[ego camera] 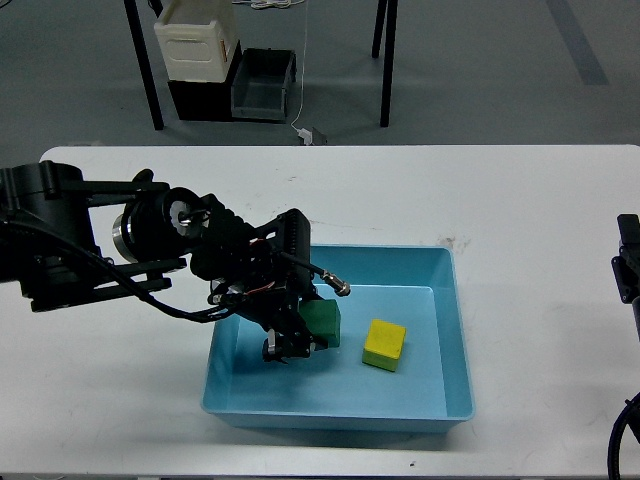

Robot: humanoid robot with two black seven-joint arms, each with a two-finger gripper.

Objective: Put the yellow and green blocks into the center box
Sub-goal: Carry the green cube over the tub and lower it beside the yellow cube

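So from my head cam, nearest to me is the front rim of the light-blue tray (340, 415), sitting on the white table (520, 200). Inside it, on the tray floor, the yellow block (384, 344) lies a bit right of the middle, tilted slightly, nothing touching it. Just to its left, apart by a small gap, is the green block (325, 322), also down inside the tray.

My left gripper (292, 345) is reaching in over the tray's left wall and is right up against the green block's left side. The fingers look dark and bunched together from this angle, and part of the cube is hidden behind them. I honestly can't tell whether the jaws are clamped on the block or standing loose beside it.

The left arm (90, 235) runs back from there across the left part of the table, cables and all.

On the right edge of the view there's only a sliver of the right arm (628, 270); only part of its gripper is in the shot.

Farther back, past the table on the grey floor, there's a cream-white container (197, 42) sitting on a black base, with a small dark bin (264, 85) just beside it on the right.
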